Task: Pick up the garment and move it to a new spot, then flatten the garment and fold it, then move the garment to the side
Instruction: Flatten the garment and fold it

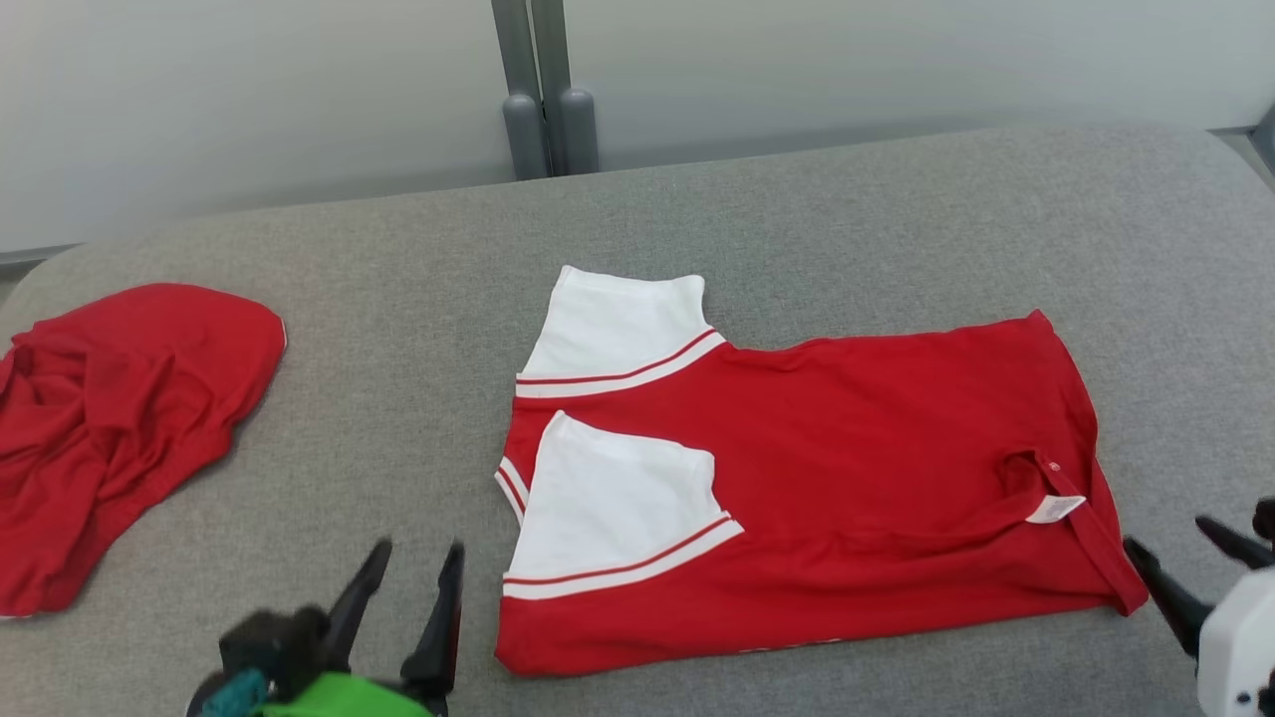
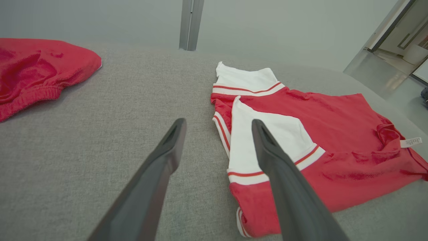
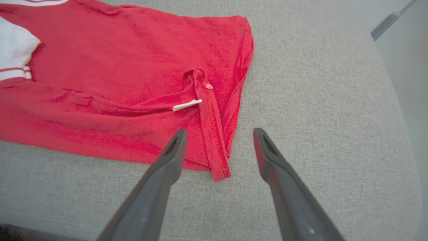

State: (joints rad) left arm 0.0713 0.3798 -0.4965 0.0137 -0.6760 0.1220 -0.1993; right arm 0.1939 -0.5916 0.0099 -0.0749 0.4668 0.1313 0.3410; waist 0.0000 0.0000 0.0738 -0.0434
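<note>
Red T-shirt (image 1: 847, 448) is laid half-folded between left gripper (image 1: 418, 548) and right gripper (image 1: 1167, 535), both spread, empty; each near corner should be pinched through all layers.

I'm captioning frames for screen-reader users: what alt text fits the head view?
A red shirt with white sleeves lies folded on a grey table, the left end effector and right end effector open at its near corners. A crumpled red garment sits at the table's left edge.
</note>
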